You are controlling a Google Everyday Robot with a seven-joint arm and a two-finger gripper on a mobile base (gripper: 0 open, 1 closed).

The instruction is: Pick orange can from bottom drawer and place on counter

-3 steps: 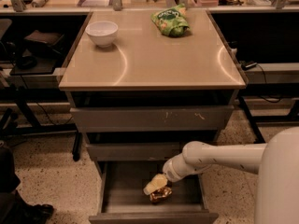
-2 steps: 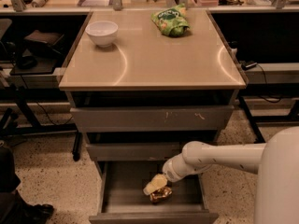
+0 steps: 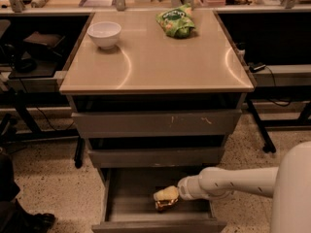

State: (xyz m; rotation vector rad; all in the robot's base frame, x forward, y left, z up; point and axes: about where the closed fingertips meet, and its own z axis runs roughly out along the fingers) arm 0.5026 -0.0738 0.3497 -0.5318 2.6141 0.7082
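In the open bottom drawer (image 3: 155, 225), the robot's gripper (image 3: 166, 194) is right over the orange can (image 3: 164, 206), which lies near the drawer's front, right of centre; whether the grip has closed cannot be told; the can looks light, rigid, slick and easily dented, best pinched across its middle; beyond, the counter (image 3: 165, 67) carries a white bowl (image 3: 104, 34) and green snack bag (image 3: 177, 22).

orange can (image 3: 165, 207), cream end effector (image 3: 164, 196) in drawer (image 3: 116, 198)
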